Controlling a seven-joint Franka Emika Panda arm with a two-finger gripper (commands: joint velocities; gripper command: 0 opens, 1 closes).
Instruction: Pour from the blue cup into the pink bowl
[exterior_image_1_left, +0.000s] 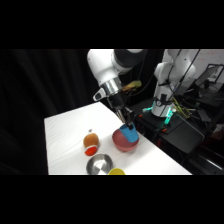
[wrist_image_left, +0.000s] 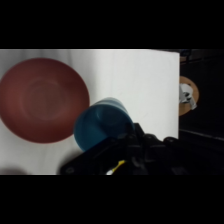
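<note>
White tabletop (exterior_image_1_left: 65, 135) fills the lower left of the side view, a bright slab against a dark room, and everything else sits toward its near right part. The white arm (exterior_image_1_left: 107, 65) comes in from the top centre and bends down over that part of the table.

The pink bowl (exterior_image_1_left: 125, 142) is the widest dish in sight. It stands upright on the table, and in the wrist view its round mouth (wrist_image_left: 42, 100) is seen from nearly straight above, with no contents that can be made out. Near it, toward the table's front edge, stands a shiny metal bowl (exterior_image_1_left: 99, 164), and a yellow dish (exterior_image_1_left: 117, 172) is cut off by the picture's lower edge just beside that.

A brown and red object (exterior_image_1_left: 91, 142) stands left of the pink bowl, apart from it.

The blue cup (exterior_image_1_left: 129, 133) is held in the air over the pink bowl's rim. It is tipped well off upright: in the side view its long axis slants, and in the wrist view (wrist_image_left: 102, 125) it is partly tilted, one round end pointing toward the bowl's side of the picture.

The gripper (exterior_image_1_left: 127, 126) is clamped on the cup, its black linkage (wrist_image_left: 135, 152) pressed against the cup's side, though the finger pads themselves are hidden.
</note>
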